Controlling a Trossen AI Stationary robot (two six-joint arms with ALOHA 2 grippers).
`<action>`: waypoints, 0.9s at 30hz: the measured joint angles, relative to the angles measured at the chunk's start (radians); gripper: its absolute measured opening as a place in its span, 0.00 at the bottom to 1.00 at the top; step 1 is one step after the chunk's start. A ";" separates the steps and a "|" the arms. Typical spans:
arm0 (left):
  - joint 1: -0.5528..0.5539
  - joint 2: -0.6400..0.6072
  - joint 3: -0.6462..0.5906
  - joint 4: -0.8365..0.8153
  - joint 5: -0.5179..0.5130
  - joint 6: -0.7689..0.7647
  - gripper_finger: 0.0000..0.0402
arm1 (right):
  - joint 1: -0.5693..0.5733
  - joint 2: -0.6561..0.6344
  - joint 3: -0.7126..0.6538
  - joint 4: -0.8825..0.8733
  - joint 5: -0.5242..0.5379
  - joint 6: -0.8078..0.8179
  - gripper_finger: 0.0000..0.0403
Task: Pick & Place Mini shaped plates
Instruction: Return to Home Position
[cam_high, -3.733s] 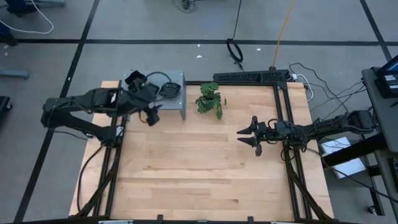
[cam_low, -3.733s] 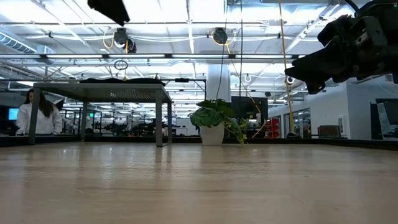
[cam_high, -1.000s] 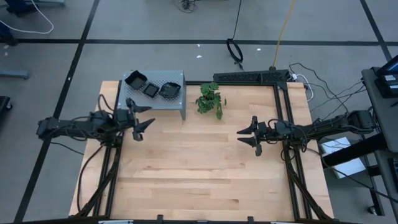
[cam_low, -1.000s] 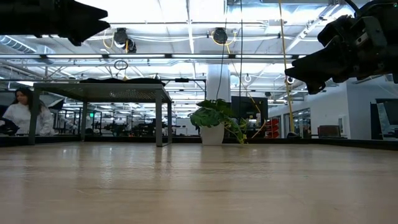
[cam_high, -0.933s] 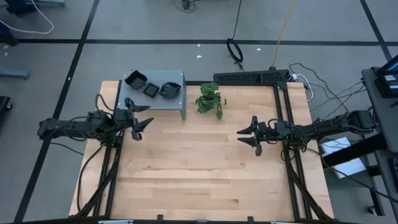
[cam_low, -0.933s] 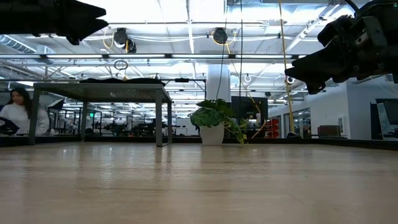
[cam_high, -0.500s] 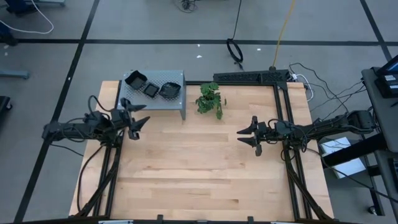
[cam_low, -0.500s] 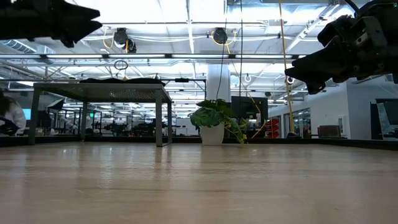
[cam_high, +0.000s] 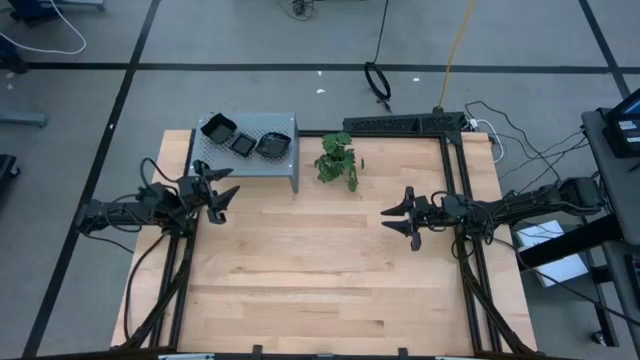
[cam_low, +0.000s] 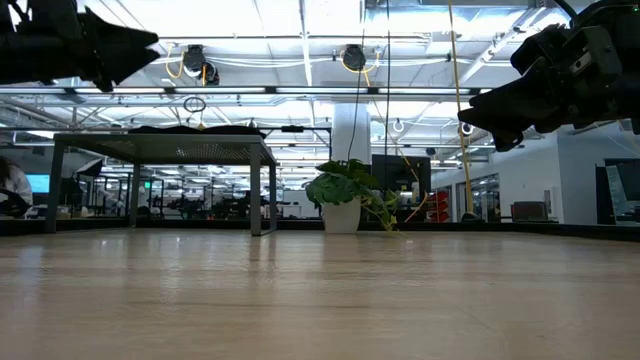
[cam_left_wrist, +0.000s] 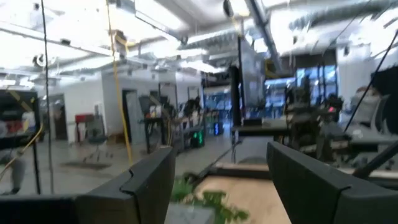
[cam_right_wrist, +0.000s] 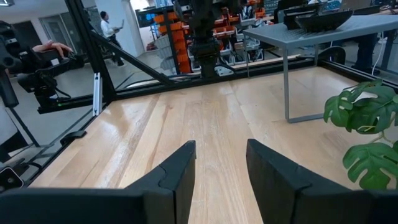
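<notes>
From above, the pale plank surface (cam_high: 320, 280) lies bare inside a black rail frame. At its far-left corner stands a grey perforated metal shelf (cam_high: 285, 165), and on its top sit the mini shaped plates (cam_high: 243, 143): glossy black dishes in three clusters, one squarish, one wavy-edged. A small leafy plant (cam_high: 338, 160) stands just beside the shelf along the far edge. The left tool (cam_high: 222, 190) hangs near the left edge, in front of the shelf, released with fingers spread and holding nothing. The right tool (cam_high: 398, 218) hovers near the right edge, likewise spread and empty.

At surface level, the shelf (cam_low: 160, 150) reads as a thin-legged stand, the plates a low dark line on top. The plant (cam_low: 345, 195) shows a white pot. Both tools hang high, left tool (cam_low: 110, 45) and right tool (cam_low: 500, 108). A person (cam_low: 12, 188) shows in the room behind.

The left wrist view is blurred: the left tool (cam_left_wrist: 221, 152) gapes over green leaves.

From the right wrist, the right tool (cam_right_wrist: 221, 146) gapes over grainy wood; the plates (cam_right_wrist: 320, 22) top the shelf (cam_right_wrist: 292, 37), broad lobed leaves (cam_right_wrist: 364, 124) nearby.
</notes>
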 joint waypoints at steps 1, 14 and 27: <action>0.000 0.000 0.000 -0.019 -0.008 -0.004 0.64 | 0.000 0.000 0.000 0.000 0.000 0.000 0.32; 0.000 0.000 0.000 -0.195 -0.013 -0.032 0.64 | 0.000 0.000 0.000 0.000 0.000 0.000 0.32; 0.000 0.002 0.000 -0.211 -0.013 -0.032 0.64 | 0.000 0.000 0.000 0.000 0.000 0.000 0.32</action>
